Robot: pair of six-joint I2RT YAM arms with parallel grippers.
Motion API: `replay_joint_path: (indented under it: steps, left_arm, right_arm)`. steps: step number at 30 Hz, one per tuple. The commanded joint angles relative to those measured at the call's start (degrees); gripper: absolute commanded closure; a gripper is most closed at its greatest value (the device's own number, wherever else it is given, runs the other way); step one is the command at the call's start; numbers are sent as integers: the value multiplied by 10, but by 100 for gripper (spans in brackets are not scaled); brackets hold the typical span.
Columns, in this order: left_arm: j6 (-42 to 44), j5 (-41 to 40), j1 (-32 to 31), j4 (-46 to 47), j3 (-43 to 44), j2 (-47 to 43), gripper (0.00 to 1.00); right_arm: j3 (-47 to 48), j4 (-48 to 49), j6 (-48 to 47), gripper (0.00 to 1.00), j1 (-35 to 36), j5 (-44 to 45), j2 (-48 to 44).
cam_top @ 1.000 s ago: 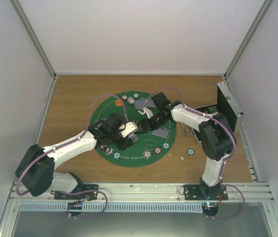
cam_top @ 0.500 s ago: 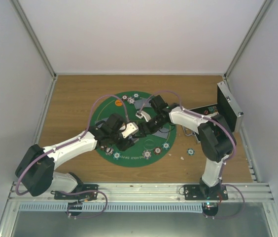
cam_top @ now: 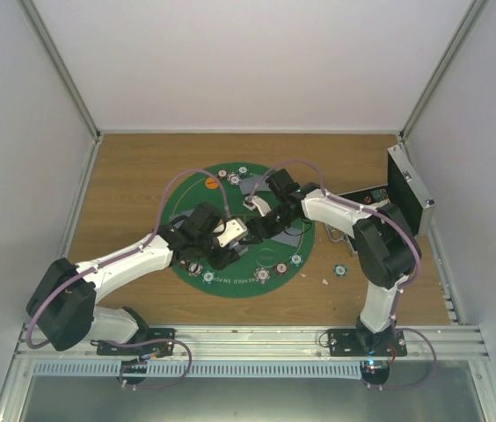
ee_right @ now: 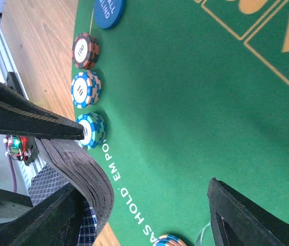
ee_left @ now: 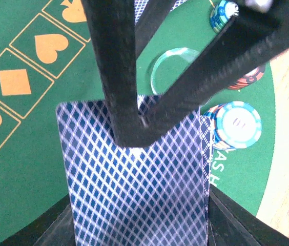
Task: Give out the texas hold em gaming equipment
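Left claw (ee_left: pixel 138 205): I am reading it as clamped on the deck of cards (ee_left: pixel 98 169), one finger on each long side of the pack.
Deck of cards: it is sitting between the left claw's fingers with its blue lattice back facing up, held over the felt mat (ee_right: pixel 195 102). Edge-on from the right wrist view, the pack is bowing.
Right claw (ee_right: pixel 143 184): it is meeting the left claw nose to nose above the mat. Its jaws are standing apart, with green felt showing in the gap. One finger is lying against the deck and the other is out over the mat. From the left wrist view, both fingers (ee_left: pixel 116 77) are crossing the top card. I cannot tell whether they are pressing on it.
Chips: a teal chip (ee_right: pixel 92 129) is lying just beside the left claw's finger. A blue-and-white chip (ee_right: pixel 86 88) and a red chip (ee_right: pixel 85 50) are lining up beyond it along the mat's rim.
Blue disc (ee_right: pixel 108 11): it is resting past the red chip, farthest ahead of the right claw.
Orange disc (cam_top: pixel 211 184): it is lying on the mat beyond the left claw.
Metal case (cam_top: pixel 409 186): it is standing open on the surface (cam_top: pixel 142 167), well out to the right of the right claw.
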Motion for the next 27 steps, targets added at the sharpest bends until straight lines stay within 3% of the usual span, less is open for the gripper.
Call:
replay_joint_path:
  steps: [1,7,10,12,15,18,27]
  left_arm:
    - [3,2,-3,24,10,-19,45]
    - [2,2,-4,23,10,-19,45]
    - [3,1,-4,22,10,-19,45]
    - [2,1,-4,22,10,-19,45]
    - [2,0,-4,22,9,-20,45]
    - [2,-1,-5,23,8,-20,45]
    - [2,-1,-5,23,10,-18,45]
  right_arm:
    - [-5,-21,-15,34,-23,36,-16]
    - [-6,-24,-19,41,-25,9,-18]
    - [-4,-16,-17,51,-25,-29,-19]
    - [-4,-12,-16,62,-25,-53,-20]
    - [-4,-17,-18,90,-25,-49,-24]
    - [-9,-21,-19,99,-28,-34,-34]
    - [-66,10,8,99,-96,-10,-107]
